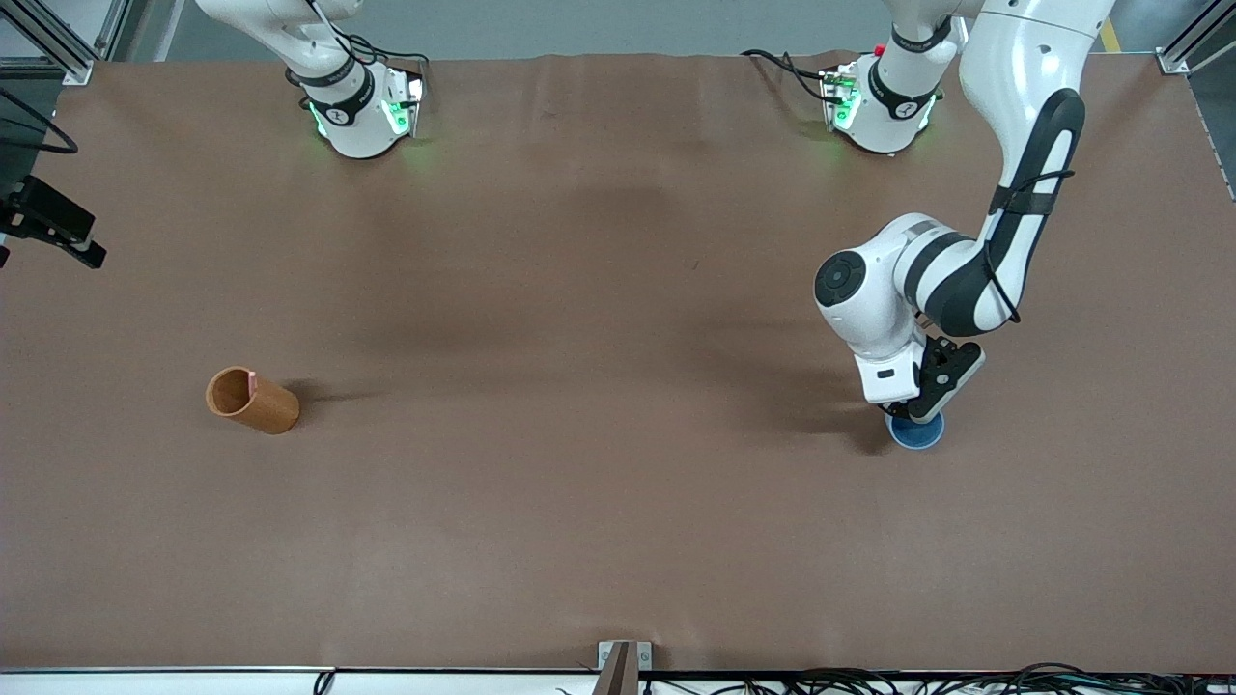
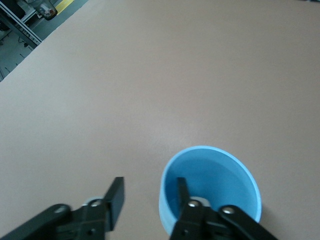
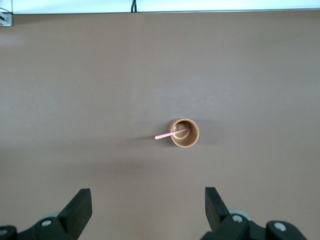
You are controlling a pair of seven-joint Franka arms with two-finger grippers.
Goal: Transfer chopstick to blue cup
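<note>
At the left arm's end of the table, the left gripper (image 2: 147, 200) stands spread open astride the rim of the small light-blue tapered cup (image 2: 210, 187), one finger inside, gripping nothing. High over the table, the right gripper (image 3: 148, 210) waits wide open and empty, while the thin pale-pink chopstick (image 3: 171, 133) leans in the orange-brown cylinder cup (image 1: 253, 400) near the right arm's end.

A wide table (image 1: 579, 290) is covered by a brown, faintly creased sheet. Grey floor (image 1: 579, 24) is seen above the table's top edge, with metal frame posts (image 1: 58, 39) at its corners. Cables (image 1: 966, 676), possibly power leads, are bundled along its lower edge.
</note>
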